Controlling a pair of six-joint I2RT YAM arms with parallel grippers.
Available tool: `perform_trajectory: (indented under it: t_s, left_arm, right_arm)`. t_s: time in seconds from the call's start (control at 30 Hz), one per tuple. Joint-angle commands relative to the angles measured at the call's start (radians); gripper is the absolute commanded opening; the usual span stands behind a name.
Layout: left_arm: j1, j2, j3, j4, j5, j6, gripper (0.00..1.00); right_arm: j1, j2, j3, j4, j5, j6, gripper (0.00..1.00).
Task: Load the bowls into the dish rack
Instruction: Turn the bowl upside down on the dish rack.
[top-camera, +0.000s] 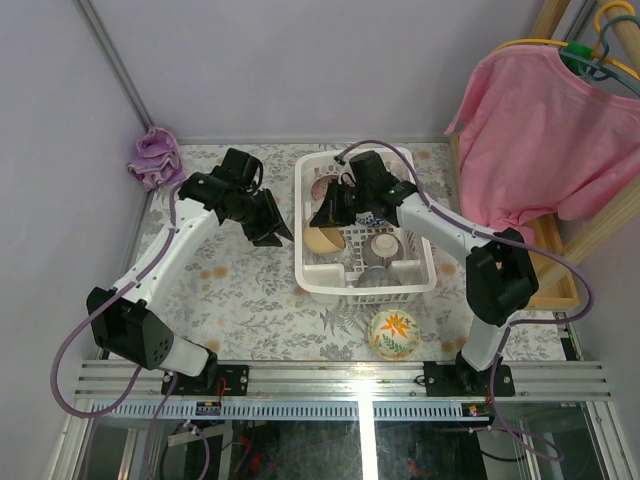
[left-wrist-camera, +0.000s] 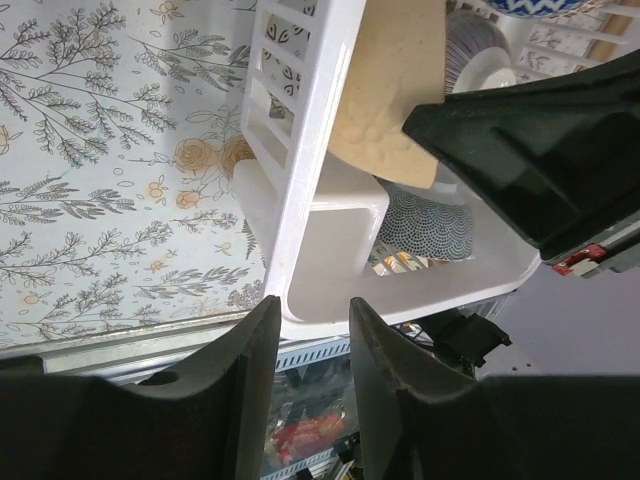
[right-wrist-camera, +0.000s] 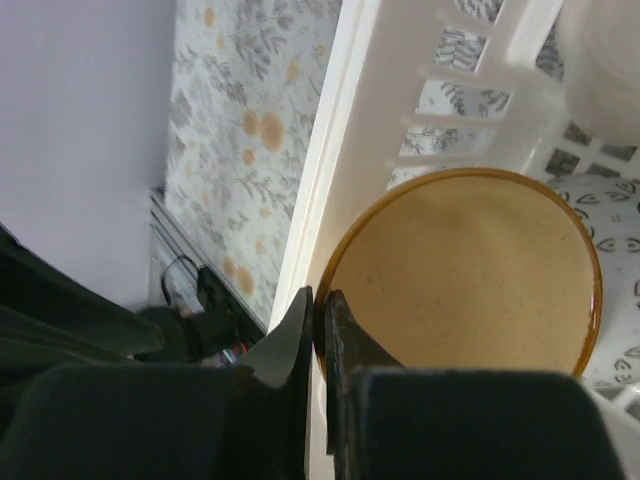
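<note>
The white dish rack (top-camera: 420, 275) stands mid-table. My right gripper (top-camera: 330, 215) is shut on the rim of a tan-yellow bowl (top-camera: 322, 238), held on edge inside the rack's left side. The right wrist view shows the jaws (right-wrist-camera: 320, 320) pinching that bowl's (right-wrist-camera: 470, 270) rim beside the rack wall (right-wrist-camera: 340, 150). A pink-red bowl (top-camera: 322, 187), a blue-white bowl (top-camera: 372, 218) and a greyish bowl (top-camera: 383, 248) are in the rack. A yellowish bowl with an orange flower (top-camera: 393, 333) sits on the table in front. My left gripper (top-camera: 268, 225) is open and empty, left of the rack (left-wrist-camera: 300, 150).
A purple cloth (top-camera: 155, 155) lies at the far left corner. A pink shirt (top-camera: 550, 130) hangs on a wooden frame at the right. The metal rail (top-camera: 350, 380) runs along the near edge. The flowered tablecloth (top-camera: 240, 290) covers the table.
</note>
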Motion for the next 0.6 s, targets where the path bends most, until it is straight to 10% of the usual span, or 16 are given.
perform_trajectory:
  t_s: [0.0, 0.57]
  left_arm:
    - [0.001, -0.023, -0.031, 0.107, 0.022, 0.045, 0.32]
    - [-0.033, 0.037, -0.05, 0.095, -0.013, 0.097, 0.27]
  right_arm:
    - [0.002, -0.12, -0.169, 0.483, -0.051, 0.239, 0.0]
    - [-0.054, -0.239, -0.509, 1.071, 0.08, 0.6, 0.0]
